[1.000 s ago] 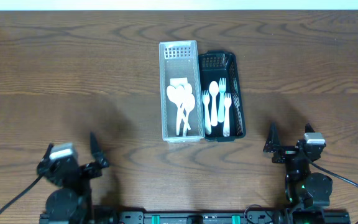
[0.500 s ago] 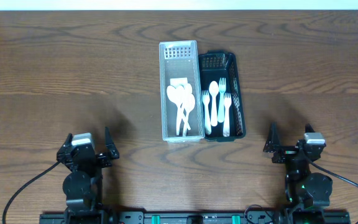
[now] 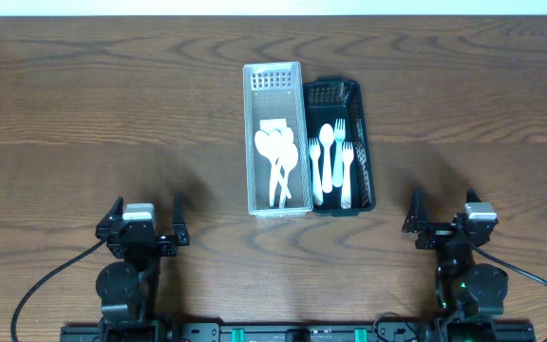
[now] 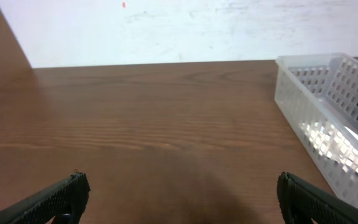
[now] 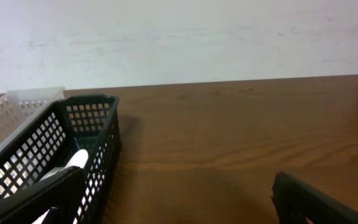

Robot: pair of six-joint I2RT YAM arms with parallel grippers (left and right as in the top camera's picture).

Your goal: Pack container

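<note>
the left arm [image 3: 129, 280] has swung in the last second from a turned pose further to the left into a straight pose facing the baskets; the right arm [image 3: 470, 283] has not moved; nothing in the baskets has shifted. both arms now sit at the near edge of the surface [image 3: 112, 95], well apart from the baskets; the jaws of each stand wide and released, with nothing between them. no cutlery lies loose on the surface, so i judge the packing is probably finished. there are two baskets, touching side by side in the middle; the clear basket [image 3: 250, 142] holds, as i count, three white spoons [image 3: 275, 152]; the black basket [image 3: 368, 142] holds three forks [image 3: 340, 166] and one spoon [image 3: 327, 138]; they overlap, so the count is not sure.
</note>
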